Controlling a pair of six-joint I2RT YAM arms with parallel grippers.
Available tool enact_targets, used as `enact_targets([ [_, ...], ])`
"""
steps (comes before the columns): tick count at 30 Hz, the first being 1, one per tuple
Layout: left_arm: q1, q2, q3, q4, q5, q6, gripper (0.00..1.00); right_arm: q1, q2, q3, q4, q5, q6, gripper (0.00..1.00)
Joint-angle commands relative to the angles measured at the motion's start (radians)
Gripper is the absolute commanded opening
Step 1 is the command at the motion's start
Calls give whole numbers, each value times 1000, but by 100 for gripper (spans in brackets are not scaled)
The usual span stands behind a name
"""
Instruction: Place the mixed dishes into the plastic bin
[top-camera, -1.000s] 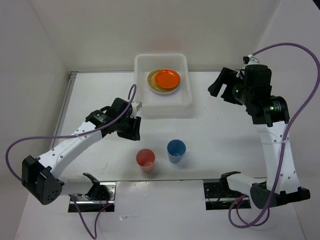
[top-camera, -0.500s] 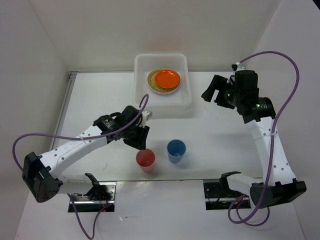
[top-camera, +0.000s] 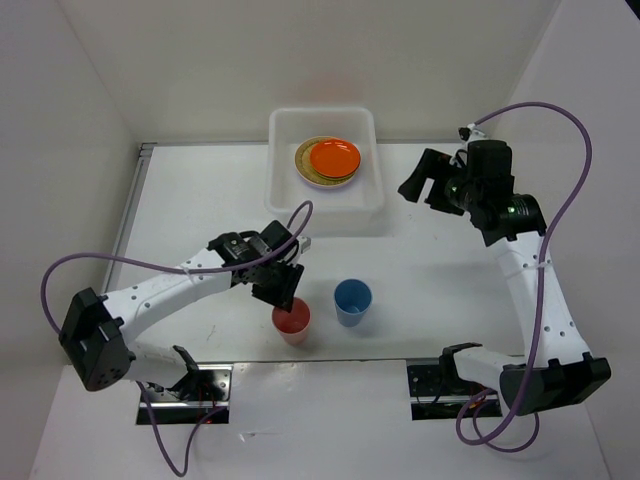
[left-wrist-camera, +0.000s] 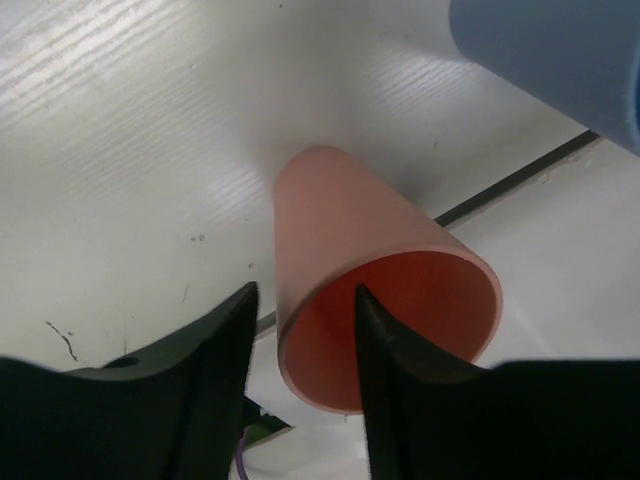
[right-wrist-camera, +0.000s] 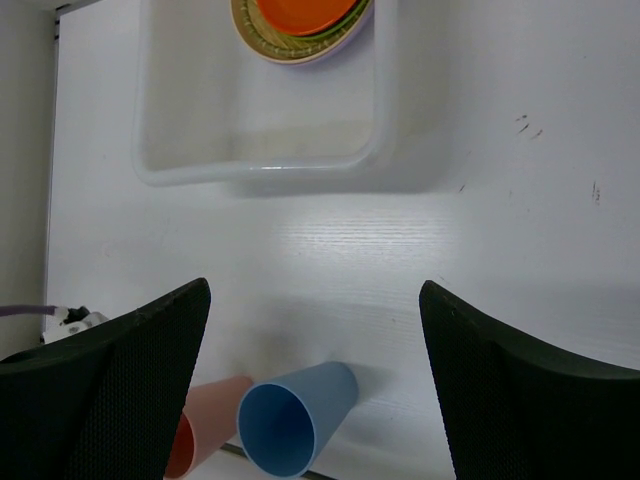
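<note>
From above, finds the left tool (top-camera: 283, 290) down at the rim of the pink-red cup (top-camera: 291, 320), upright on the bench (top-camera: 450, 270) just beside the blue cup (top-camera: 352, 300). Puts the plastic bin (top-camera: 285, 215) farther back, with the stacked plates (top-camera: 333, 158) already inside, and the right tool (top-camera: 420, 180) aloft to its right

Through the left wrist, shows fingers (left-wrist-camera: 215, 345) parted astride the cup's wall, one outside, one over the mouth, not yet pinching

Through the right wrist, shows that tool spread wide, carrying nothing

Looks like the grasp of the pink-red cup; calls next for closing on the wall, lifting clear, then carrying to the bin
</note>
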Motion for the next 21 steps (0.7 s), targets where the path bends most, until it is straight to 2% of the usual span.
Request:
enact_targets([
  [1,-11,29,-11,-22,-20,-25,46,-5,-3,-10,63,-17,0,90],
  [5,-11,40,-21,-31,-31,-46,23,-5,-3,-19,63,-26,0,90],
  [6,-11,40,-21,-31,-41,-46,12,-14,-3,-19,63,-26,0,90],
  [9,-11,40,-10,-66,-69,-59,0,-14,-3,-28,72,-35,-9,90],
  [12,-11,-7,30,-128,-112,-68,0,-14,-3,-28,72,-35,-9,90],
  [16,-11,-49,169,-239,-167,-68,0,-14,-3,-28,83,-57,-9,90],
  [20,24,-7,408,-304,-265,-54,0,-14,-3,-38,101,-80,-9,90],
  [21,25,41,540,-319,-293,-54,0,-14,-3,-48,110,-80,-9,90],
])
